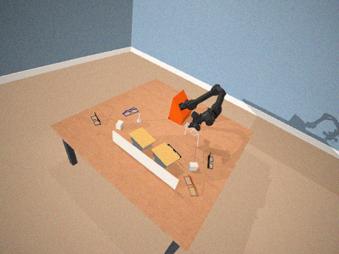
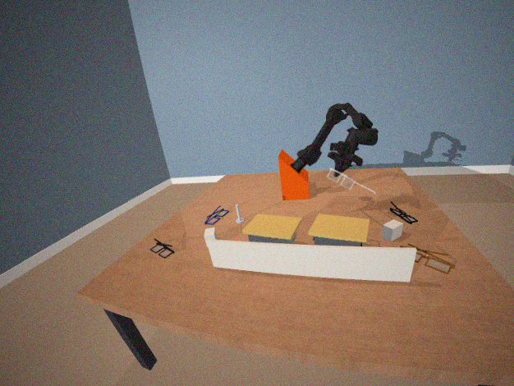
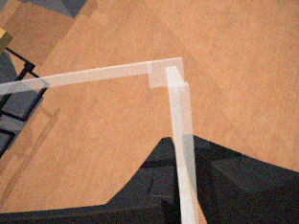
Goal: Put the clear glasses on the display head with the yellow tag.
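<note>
My gripper is shut on the clear glasses and holds them by the front frame, near the bridge, in the air above the back right of the table. Both temples are free. Two grey blocks with yellow tops, one on the left and one on the right, stand in front of me behind a low white wall. I cannot tell which one bears the yellow tag. The glasses hang behind and to the right of the right block, apart from it.
An orange wedge stands by the arm. Black glasses lie at the right block's edge. Blue glasses, black pairs, brown glasses, white cubes and a white pin lie around.
</note>
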You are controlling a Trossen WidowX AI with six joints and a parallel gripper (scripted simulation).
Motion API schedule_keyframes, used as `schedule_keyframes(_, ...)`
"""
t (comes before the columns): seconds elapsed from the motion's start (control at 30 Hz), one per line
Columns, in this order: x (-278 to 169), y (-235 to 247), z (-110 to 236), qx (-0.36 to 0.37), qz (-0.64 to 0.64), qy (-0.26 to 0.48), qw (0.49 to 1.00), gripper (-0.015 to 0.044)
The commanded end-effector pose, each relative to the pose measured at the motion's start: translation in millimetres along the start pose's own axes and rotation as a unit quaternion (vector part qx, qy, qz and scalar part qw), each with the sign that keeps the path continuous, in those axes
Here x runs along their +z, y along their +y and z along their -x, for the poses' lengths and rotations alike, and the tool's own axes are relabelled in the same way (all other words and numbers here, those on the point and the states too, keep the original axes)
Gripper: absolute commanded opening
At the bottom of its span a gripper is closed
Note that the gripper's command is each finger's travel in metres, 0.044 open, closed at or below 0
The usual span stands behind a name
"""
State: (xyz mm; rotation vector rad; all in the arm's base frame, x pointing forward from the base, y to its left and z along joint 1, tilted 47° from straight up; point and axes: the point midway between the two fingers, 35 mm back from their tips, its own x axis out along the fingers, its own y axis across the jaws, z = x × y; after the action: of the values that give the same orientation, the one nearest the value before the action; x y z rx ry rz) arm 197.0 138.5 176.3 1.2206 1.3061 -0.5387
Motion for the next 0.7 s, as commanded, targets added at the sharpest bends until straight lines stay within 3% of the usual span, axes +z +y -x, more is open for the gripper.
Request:
schedule_keyframes(0.0,-2,-4,5,0.010,-0.061,-0.008,0.998,0.0000)
schedule_keyframes(0.67,-9,-15,34,0.082,-0.348,-0.004,0.934,0.0000)
